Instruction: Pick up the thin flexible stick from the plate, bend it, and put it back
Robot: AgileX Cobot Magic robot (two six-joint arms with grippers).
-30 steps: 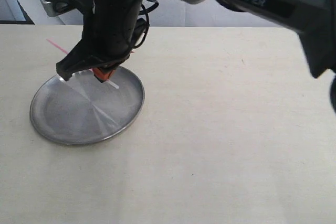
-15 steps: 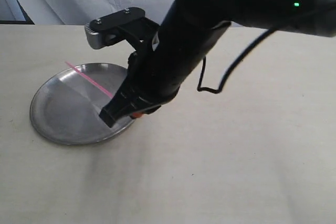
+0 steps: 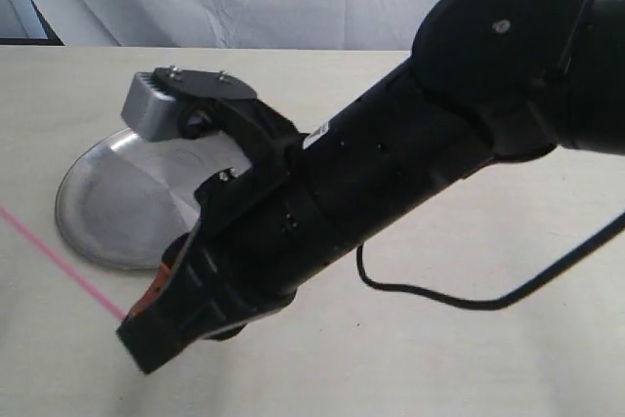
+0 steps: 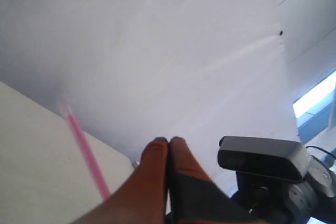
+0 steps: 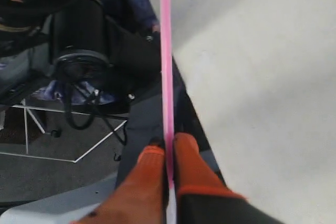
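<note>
**A:** Where was the stick [image 3: 59, 259]?

**B:** Off the plate. At the far left of the exterior view it ran as a straight pink line from the frame's edge down to the right gripper [image 3: 142, 334]. It lay in front of the plate [image 3: 107, 212] and did not touch it.

**A:** And the plate itself?

**B:** Flat on the table [image 3: 439, 358], just behind that gripper. Its right part was hidden by the black arm [image 3: 391, 173]. A silver camera [image 3: 151, 104] sat on the arm above the plate, and the arm climbed away to the upper right.

**A:** How did the left gripper [image 4: 168, 142] stand?

**B:** Its orange fingers [image 4: 152, 166] were pressed tip to tip with no gap. The stick [image 4: 84, 150] slanted beside them, whitish end outward against the white curtain [image 4: 157, 51]. Its near part went out of sight behind one finger. The strand was not caught in that grip.

**A:** And the right one?

**B:** The right gripper [image 5: 167, 148] was clamped on the stick [image 5: 166, 51]. The strand lay squeezed between the two orange fingers [image 5: 149, 174] and ran straight out past their tips.
</note>
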